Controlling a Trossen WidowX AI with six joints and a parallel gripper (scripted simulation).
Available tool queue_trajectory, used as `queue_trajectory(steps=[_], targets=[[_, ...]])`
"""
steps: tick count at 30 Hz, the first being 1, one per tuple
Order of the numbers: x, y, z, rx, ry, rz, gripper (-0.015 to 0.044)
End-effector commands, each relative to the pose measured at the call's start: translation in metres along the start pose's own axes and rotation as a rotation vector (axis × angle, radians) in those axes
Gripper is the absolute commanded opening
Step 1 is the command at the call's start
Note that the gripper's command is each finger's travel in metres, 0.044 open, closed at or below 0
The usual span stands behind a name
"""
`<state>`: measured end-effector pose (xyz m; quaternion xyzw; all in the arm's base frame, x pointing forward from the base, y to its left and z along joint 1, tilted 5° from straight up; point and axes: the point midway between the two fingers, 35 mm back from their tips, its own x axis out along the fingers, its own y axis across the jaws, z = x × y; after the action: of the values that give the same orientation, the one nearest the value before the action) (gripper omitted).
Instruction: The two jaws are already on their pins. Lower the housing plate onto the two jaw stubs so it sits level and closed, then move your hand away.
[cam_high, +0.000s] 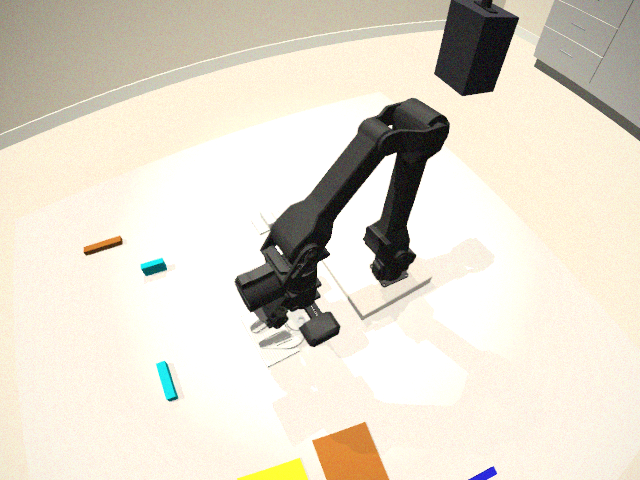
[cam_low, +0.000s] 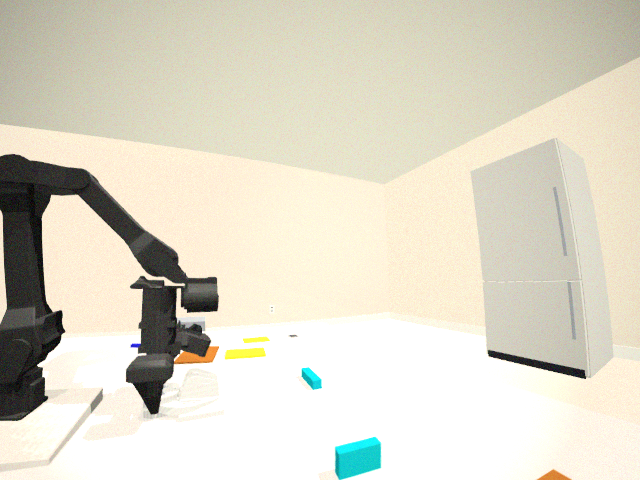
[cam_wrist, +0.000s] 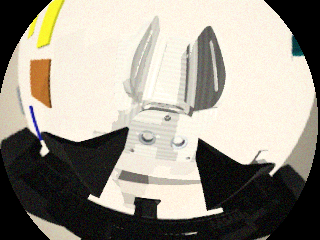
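Observation:
The pale housing plate (cam_wrist: 164, 153) (cam_high: 298, 321) lies between my fingertips, with two round fasteners showing on it. My gripper (cam_wrist: 162, 135) is shut on the plate's two sides, its fingers wide apart. One black finger points down close to the table in the exterior view. Two pointed jaws, a light one (cam_wrist: 144, 62) and a shaded one (cam_wrist: 209, 75), stand side by side beyond the plate, with a gap between them. The plate's edge meets the jaws' near ends. The stubs are hidden, so I cannot tell if the plate is fully seated or level.
Cyan blocks (cam_high: 154, 267) (cam_high: 166, 381) and an orange bar (cam_high: 102, 245) lie left of the arm. An orange sheet (cam_high: 351, 452), a yellow sheet (cam_high: 276, 471) and a blue bar (cam_high: 483, 473) lie in front. The arm stands on a pale base board (cam_high: 361, 305). A pale part (cam_high: 262, 223) shows behind the arm.

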<state>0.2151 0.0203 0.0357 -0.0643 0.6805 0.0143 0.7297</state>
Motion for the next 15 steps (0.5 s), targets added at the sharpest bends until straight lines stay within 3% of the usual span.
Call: queue_trajectory(steps=[1, 15], targets=[[0.0014, -0.0003, -0.0001, -0.003, 0.003, -0.002, 0.0351], [0.0038, -0.0003, -0.0002, -0.003, 0.003, -0.002, 0.0351]])
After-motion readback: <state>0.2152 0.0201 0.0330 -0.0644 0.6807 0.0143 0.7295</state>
